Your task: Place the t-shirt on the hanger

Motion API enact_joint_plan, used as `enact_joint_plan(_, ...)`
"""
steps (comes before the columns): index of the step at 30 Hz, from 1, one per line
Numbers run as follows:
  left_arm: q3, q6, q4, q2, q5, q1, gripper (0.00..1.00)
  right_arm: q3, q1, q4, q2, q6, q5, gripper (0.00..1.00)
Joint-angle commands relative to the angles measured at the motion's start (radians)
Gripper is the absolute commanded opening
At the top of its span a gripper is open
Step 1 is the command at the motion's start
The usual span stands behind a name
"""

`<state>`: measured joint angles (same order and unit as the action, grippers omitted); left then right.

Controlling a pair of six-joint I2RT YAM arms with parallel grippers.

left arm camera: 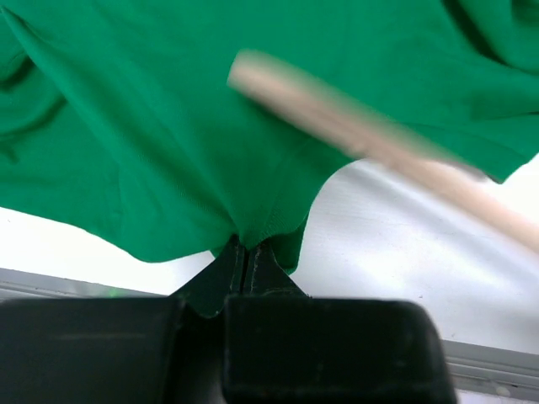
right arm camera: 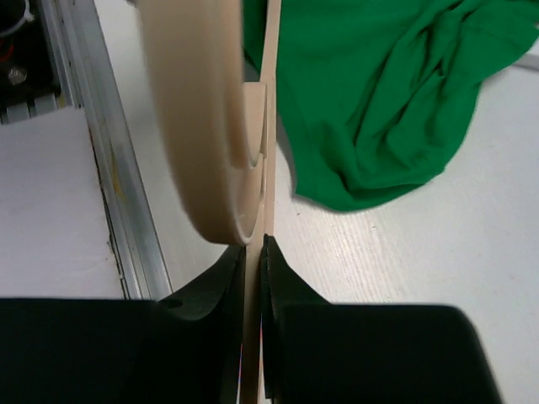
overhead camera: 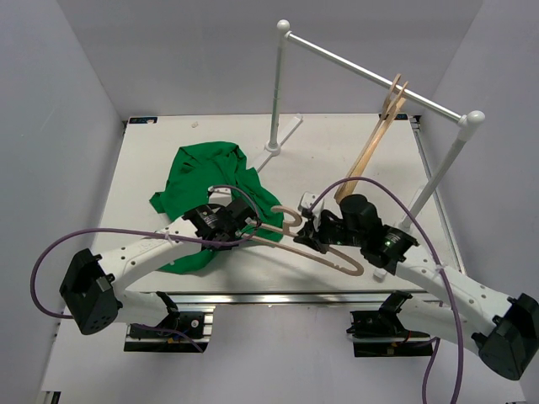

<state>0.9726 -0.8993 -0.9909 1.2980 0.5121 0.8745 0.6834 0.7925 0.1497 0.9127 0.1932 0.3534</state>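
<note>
The green t-shirt (overhead camera: 202, 181) lies crumpled on the white table, left of centre. My left gripper (overhead camera: 244, 229) is shut on a fold of its near edge; the pinched cloth shows in the left wrist view (left arm camera: 248, 231). My right gripper (overhead camera: 305, 238) is shut on the pale wooden hanger (overhead camera: 324, 251), gripping it near the hook, which curls up by the shirt. In the right wrist view the hanger (right arm camera: 253, 168) runs up between the fingers, with the shirt (right arm camera: 379, 101) to its right. One hanger arm (left arm camera: 370, 139) crosses over the shirt in the left wrist view.
A white metal rail (overhead camera: 370, 76) on two posts stands at the back right, with two more wooden hangers (overhead camera: 375, 139) hung on it. The table's aluminium front edge (overhead camera: 278, 296) runs just behind both arm bases.
</note>
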Motion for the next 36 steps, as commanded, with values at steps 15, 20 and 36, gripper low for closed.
enact_joint_plan(15, 0.092, 0.006, -0.052, -0.011, 0.045, -0.069, 0.0, 0.002, 0.004, 0.086, -0.187, -0.086, -0.111, 0.0)
enact_joint_plan(20, 0.115, 0.023, -0.048, 0.015, 0.039, -0.074, 0.0, -0.048, 0.008, 0.123, -0.178, -0.135, -0.074, 0.0)
enact_joint_plan(36, 0.124, 0.057, -0.058, 0.03, 0.042, -0.094, 0.0, -0.107, 0.03, 0.113, -0.159, -0.169, -0.054, 0.0)
